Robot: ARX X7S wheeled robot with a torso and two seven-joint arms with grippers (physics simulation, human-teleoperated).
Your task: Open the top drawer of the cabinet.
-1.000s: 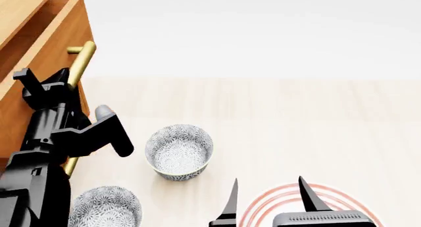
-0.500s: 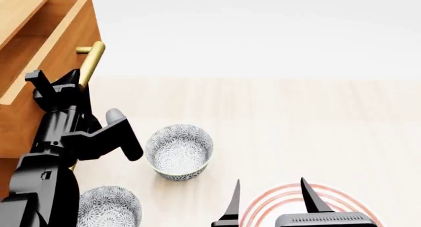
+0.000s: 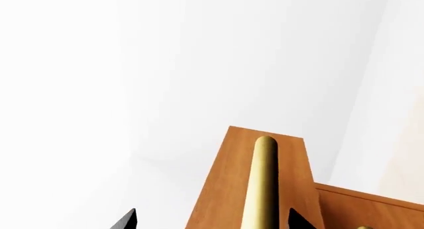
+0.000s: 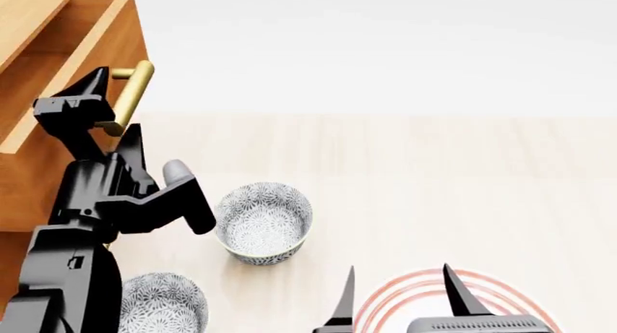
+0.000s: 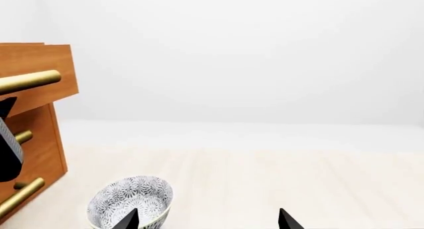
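Observation:
The cabinet stands at the far left in the head view. Its top drawer is pulled out, with the inside showing from above. The brass bar handle runs down the drawer front. My left gripper is open, with one finger on each side of the handle's lower end and not clamping it. In the left wrist view the handle and drawer front lie between the spread fingertips of the left gripper. My right gripper is open and empty near the front; it also shows in the right wrist view.
Two patterned bowls stand on the pale floor, one beside my left arm and one nearer the front. A red-ringed plate lies under my right gripper. The lower drawers' handles show in the right wrist view.
The top drawer slid further out of the cabinet with my left gripper on its handle. The left fingers have since spread apart off the bar. The right arm barely moved.

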